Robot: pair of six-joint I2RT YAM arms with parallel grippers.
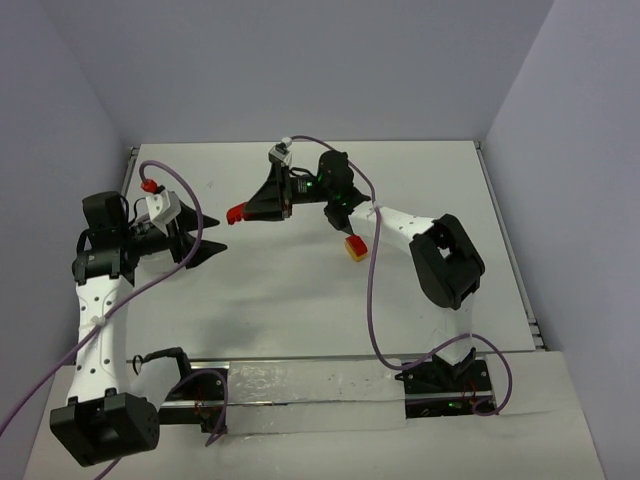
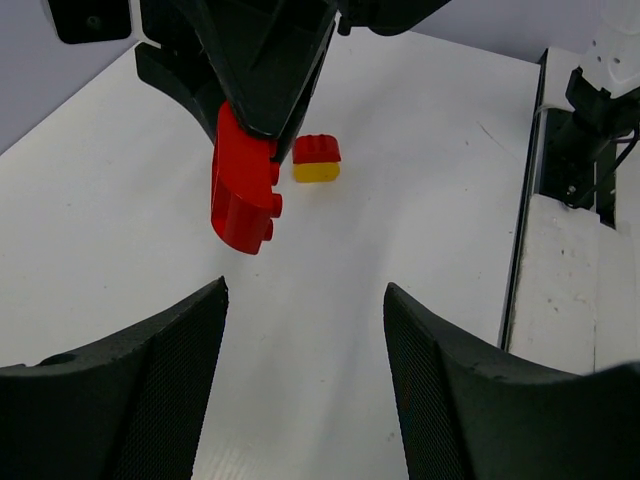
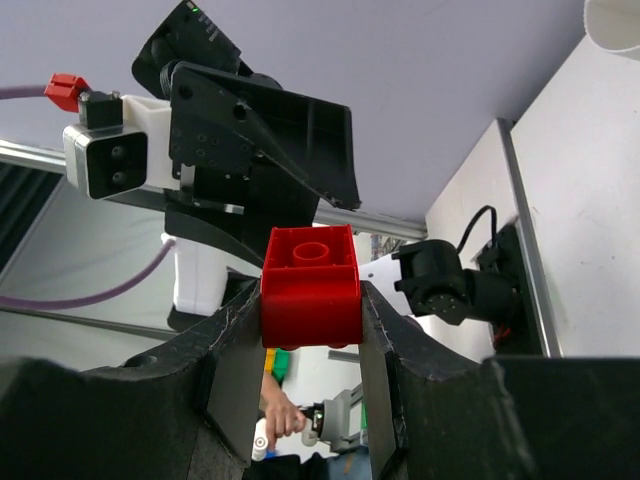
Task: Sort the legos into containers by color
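While the white table (image 1: 300,310) lies well below both arms, the right gripper (image 1: 243,212) is raised above it and pinches a red studded plastic brick (image 3: 310,288) between its two pads. The left gripper (image 2: 305,300) faces it, near but apart, its fingers spread wide with nothing between them. A short round white plastic tub (image 3: 615,20) shows only as a sliver of rim at the corner of the right wrist view, off to that gripper's side; its contents cannot be seen.

The held brick looks hard, light and stiff, so it should neither crush nor sag. Its glossy faces are probably slippery, so a loose pinch could let it twist. The pads bear on its two flat side walls, which seems the best hold, since the studded face gives no even seat.

Its long axis runs roughly in line with the right gripper's fingers. Much of its length juts past the fingertips toward the left gripper, and in the left wrist view its studs point sideways.

A small red-and-yellow plastic brick (image 2: 317,160) sits on the table behind and below the right gripper's fingertips, red half up, untouched by either gripper.
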